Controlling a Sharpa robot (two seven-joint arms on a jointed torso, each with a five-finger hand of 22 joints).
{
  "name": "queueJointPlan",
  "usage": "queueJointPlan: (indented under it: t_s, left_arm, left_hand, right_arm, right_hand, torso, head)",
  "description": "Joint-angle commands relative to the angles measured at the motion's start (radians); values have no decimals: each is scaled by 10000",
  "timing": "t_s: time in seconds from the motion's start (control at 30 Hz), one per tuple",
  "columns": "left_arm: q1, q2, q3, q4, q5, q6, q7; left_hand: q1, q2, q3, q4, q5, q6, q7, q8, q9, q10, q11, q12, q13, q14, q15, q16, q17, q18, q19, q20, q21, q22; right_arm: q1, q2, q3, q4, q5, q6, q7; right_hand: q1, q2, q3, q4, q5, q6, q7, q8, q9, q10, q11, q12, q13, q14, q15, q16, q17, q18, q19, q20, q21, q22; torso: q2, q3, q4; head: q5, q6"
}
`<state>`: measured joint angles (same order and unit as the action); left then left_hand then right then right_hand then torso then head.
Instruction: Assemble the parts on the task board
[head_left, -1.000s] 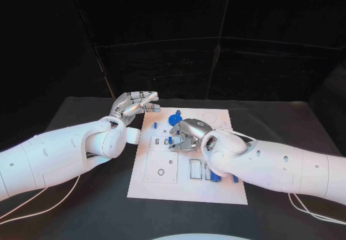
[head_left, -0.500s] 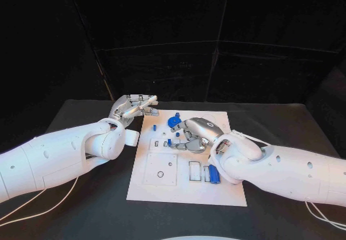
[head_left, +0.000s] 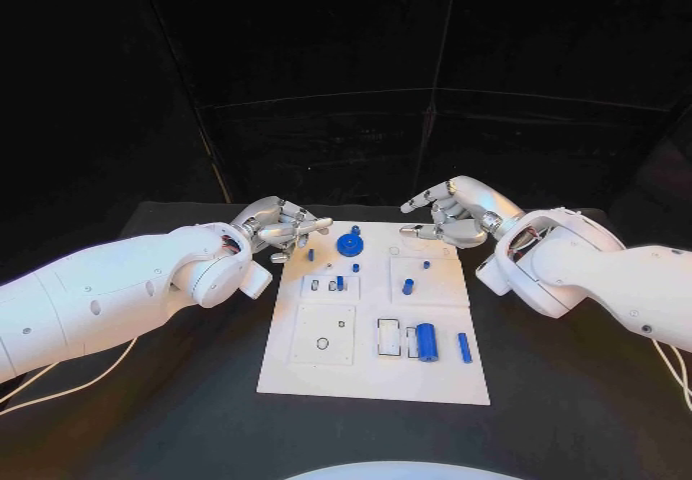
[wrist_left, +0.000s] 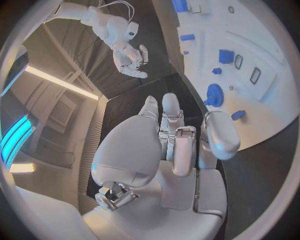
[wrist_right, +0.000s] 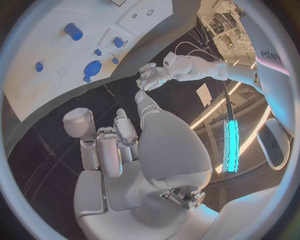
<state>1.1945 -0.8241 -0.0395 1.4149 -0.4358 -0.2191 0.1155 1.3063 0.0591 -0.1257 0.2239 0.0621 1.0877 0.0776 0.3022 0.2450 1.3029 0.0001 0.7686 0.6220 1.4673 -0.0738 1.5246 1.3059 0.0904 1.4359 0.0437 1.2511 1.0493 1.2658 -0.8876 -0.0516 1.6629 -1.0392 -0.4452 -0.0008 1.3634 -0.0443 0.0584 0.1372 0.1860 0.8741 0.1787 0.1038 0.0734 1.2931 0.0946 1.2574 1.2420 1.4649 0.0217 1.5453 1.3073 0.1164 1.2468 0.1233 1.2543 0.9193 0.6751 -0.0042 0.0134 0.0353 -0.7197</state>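
Two hands are hanging clear of the board (head_left: 289, 375) now, and that is the change I am watching. A second ago my right hand (head_left: 459, 215) was bent low over the middle of the plate, covering the slots there; it is now lifting away to about 1 o'clock, beyond the board's far right corner, above the counter (head_left: 577, 400). Its fingers (head_left: 421, 200) are loosely apart and carrying nothing. My left hand (head_left: 277, 226) is staying where it was, at 11 o'clock by the far left corner, fingers now curled closed, also holding nothing.

With the right hand gone I am seeing the parts plainly: the gear (head_left: 349, 243) at 12 o'clock on the far end, small pegs (head_left: 336, 283) in the central block, one peg (head_left: 408, 288) standing just right of centre, and the cylinder (head_left: 426, 340) and a thin bar (head_left: 463, 347) lying at 5 o'clock. I am judging that a placement has just finished. The loose pieces at 5 o'clock are probably waiting next.
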Motion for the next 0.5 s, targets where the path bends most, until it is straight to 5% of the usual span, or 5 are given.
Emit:
queueJointPlan:
  t_s: [0.03,0.1,0.17,0.27,0.5]
  left_arm:
    - [171,157,13,12,-2450,1432,-2960]
    - [293,299,12,-24,-3151,1873,-3812]
    - [415,469,11,-86,-3877,2244,-4535]
    - [548,691,-2,-175,-4700,2593,-5253]
    - [784,1262,-207,-514,-5584,2798,-6266]
  left_hand:
    - [-502,159,-205,445,-12,-294,0,574,633,203,-90,2940,3050,1035,46,461,2649,-161,50,-29,758,1016]
    - [-854,207,-475,566,17,-448,-154,986,1069,323,-87,3967,4129,1035,80,461,2649,-189,119,-102,1083,1480]
    - [-1256,281,-722,624,-45,-572,-135,1257,1366,326,-111,4355,4553,1035,12,461,2649,-257,173,-63,1274,1775]
    - [-1455,362,-1022,607,-104,-836,-178,1733,1909,274,-140,4712,4924,1035,8,461,2649,-278,177,-90,1425,1997]
    - [-1520,332,-1274,659,-99,-1034,-214,2116,2372,234,-145,4837,5052,1035,-16,461,2649,-306,189,-92,1537,2179]
  right_arm:
    - [87,-47,22,-198,1947,545,563]
    - [122,-48,32,-315,2094,636,461]
    - [144,-23,38,-414,2140,711,368]
    - [160,33,43,-518,2151,763,267]
    - [175,196,46,-704,2069,799,77]
  right_hand:
    - [76,45,-24,-38,56,47,-1,65,0,16,-33,14,4,888,-66,-52,1991,71,-66,-15,-61,-22]
    - [83,45,-40,-50,91,56,-7,73,-2,-18,-40,-31,-47,854,-73,-116,1863,95,-129,-22,-129,-152]
    - [66,18,-82,-56,108,55,-11,76,-8,-66,-44,-92,-114,815,-80,-188,1722,123,-209,-30,-217,-312]
    - [60,8,-100,-59,112,55,-13,78,-10,-71,-47,-101,-125,808,-83,-204,1693,128,-223,-33,-236,-342]
    - [42,-13,-144,-64,120,62,-20,87,-13,-67,-53,-108,-138,797,-91,-230,1650,133,-239,-41,-266,-382]
  torso:
    - [-187,38,-12]
    - [-214,49,-8]
    - [-238,63,3]
    - [-259,74,-2]
    - [-248,77,-8]
  head:
    - [32,-67]
    - [53,-97]
    - [72,-132]
    - [93,-165]
    - [127,-202]
